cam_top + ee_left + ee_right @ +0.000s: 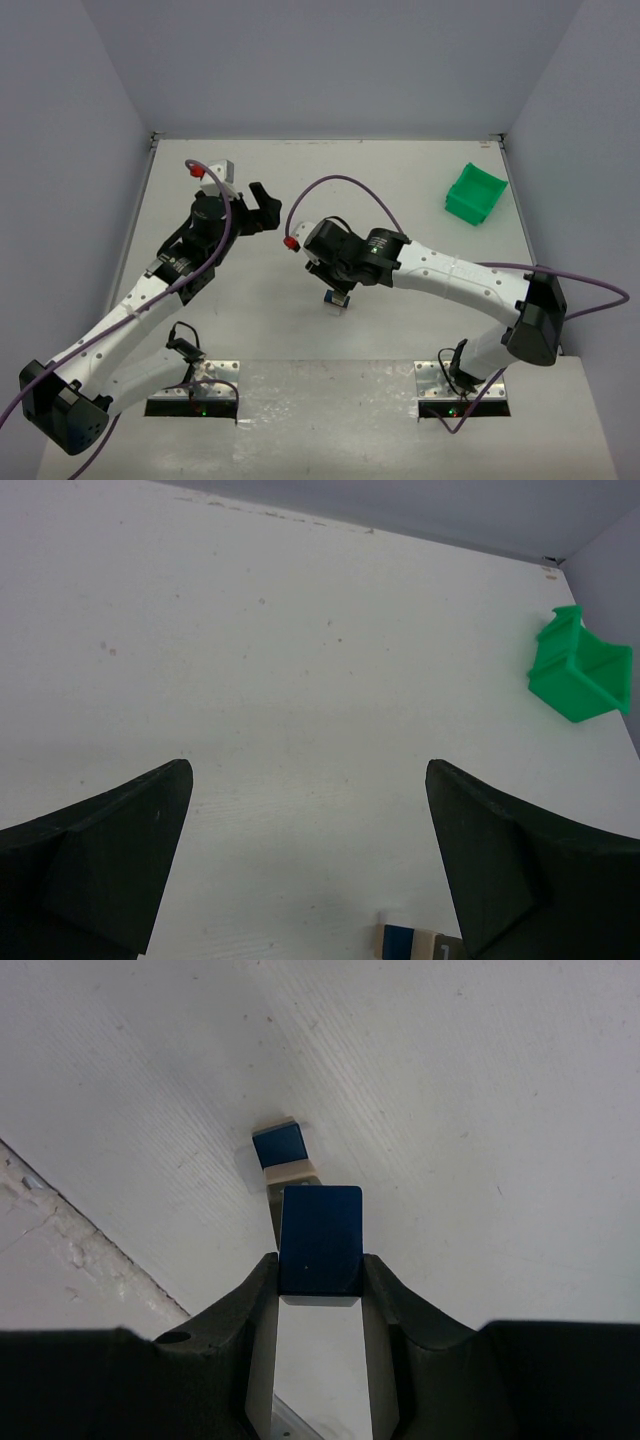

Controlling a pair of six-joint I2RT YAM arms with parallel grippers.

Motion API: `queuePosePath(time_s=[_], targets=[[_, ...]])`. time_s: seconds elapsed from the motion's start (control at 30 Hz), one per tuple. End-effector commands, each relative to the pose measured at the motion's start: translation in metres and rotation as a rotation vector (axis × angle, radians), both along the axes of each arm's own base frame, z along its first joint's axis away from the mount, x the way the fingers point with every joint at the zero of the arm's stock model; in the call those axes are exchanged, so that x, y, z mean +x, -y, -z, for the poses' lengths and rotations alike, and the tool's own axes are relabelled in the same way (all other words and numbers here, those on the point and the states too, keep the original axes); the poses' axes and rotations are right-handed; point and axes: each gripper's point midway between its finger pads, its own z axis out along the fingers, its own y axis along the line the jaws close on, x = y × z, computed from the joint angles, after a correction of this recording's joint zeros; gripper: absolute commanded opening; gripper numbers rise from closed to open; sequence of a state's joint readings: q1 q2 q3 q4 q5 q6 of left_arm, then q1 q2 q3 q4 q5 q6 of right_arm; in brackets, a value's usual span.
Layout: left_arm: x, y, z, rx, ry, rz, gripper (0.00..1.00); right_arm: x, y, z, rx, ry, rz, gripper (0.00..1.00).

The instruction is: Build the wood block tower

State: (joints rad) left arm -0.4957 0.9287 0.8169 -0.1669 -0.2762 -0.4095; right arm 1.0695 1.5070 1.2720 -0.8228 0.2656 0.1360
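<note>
The right end effector (320,1265) pinches a seemingly light, stiff blue block (320,1232) by its flat sides near the tippy wood block tower (281,1150); the left end effector (308,775) gapes empty.

Your right gripper (320,1263) hangs just over the wood block tower (337,301), mid-table (400,170), with a block (320,1232) between its fingers. Your left gripper (262,208) sits left and behind. The bin (475,193) lies far right, well apart.

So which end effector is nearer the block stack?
Right. The right end effector hangs close over the block stack, gripping a blue block; the left end effector stands open, well off to its left.
</note>
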Motion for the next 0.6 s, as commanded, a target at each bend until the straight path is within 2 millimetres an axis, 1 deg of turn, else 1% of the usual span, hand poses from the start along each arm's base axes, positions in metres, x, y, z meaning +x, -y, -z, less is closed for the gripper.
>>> queuePosePath(time_s=[0.0,0.13,0.33,0.57], targets=[[0.006,0.001,-0.012,-0.036,0.043,0.000,1.00,0.003,-0.010,-0.003,0.031,0.012,0.000,0.15],[0.006,0.003,-0.011,-0.034,0.041,0.009,1.00,0.004,-0.009,0.002,0.010,0.009,-0.012,0.15],[0.005,0.004,-0.011,-0.034,0.048,0.017,1.00,0.003,-0.002,0.014,-0.040,0.005,-0.031,0.16],[0.003,0.006,-0.014,-0.041,0.056,0.036,1.00,0.004,-0.002,0.017,-0.045,0.020,-0.066,0.18]])
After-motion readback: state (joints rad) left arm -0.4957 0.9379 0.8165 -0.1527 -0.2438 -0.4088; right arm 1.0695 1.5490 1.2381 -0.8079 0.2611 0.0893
